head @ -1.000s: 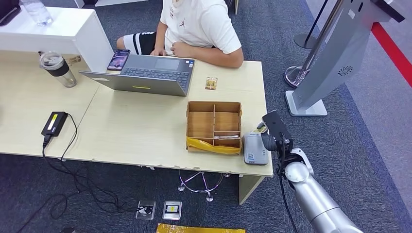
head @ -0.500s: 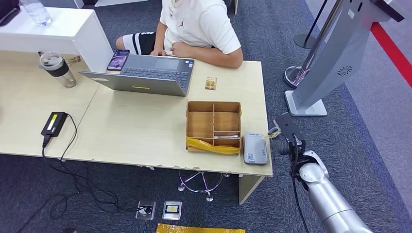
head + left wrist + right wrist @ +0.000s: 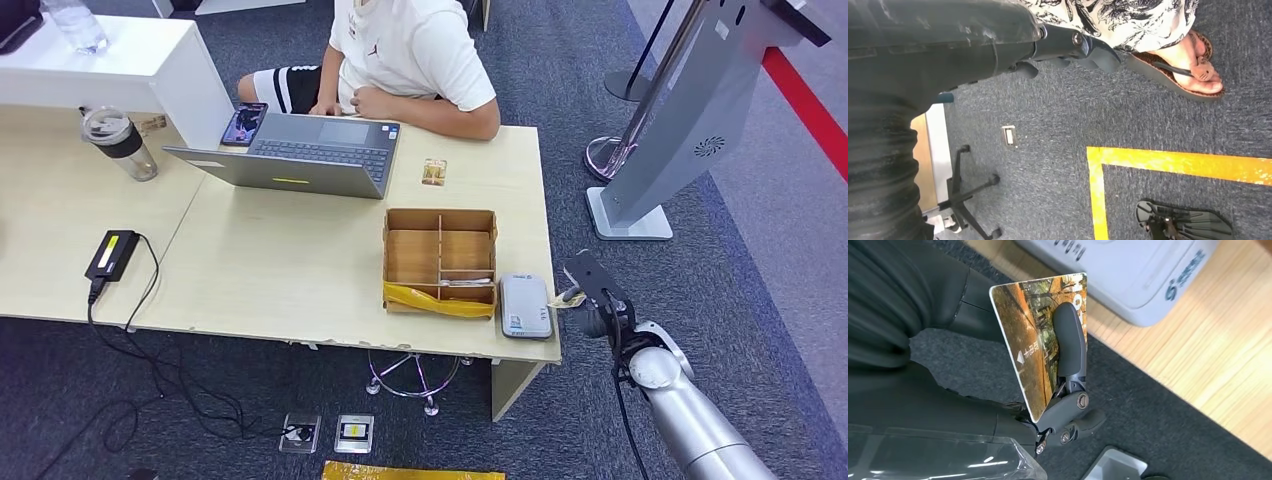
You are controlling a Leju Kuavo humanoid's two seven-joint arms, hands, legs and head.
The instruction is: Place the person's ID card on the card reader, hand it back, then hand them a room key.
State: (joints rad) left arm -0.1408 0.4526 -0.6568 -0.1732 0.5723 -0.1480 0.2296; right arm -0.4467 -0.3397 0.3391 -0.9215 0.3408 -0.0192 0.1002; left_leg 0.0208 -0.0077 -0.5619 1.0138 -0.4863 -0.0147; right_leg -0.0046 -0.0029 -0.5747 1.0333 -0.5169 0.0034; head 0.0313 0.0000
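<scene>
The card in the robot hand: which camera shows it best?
The right wrist view: the card appears large, its orange picture plain, pinched by the right robot hand. In the head view it is a small sliver beside the card reader.

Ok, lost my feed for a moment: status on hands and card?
Right hand grips card, off the table's edge beside card reader. Left hand hangs over floor, holds nothing. Nothing in the way.
</scene>
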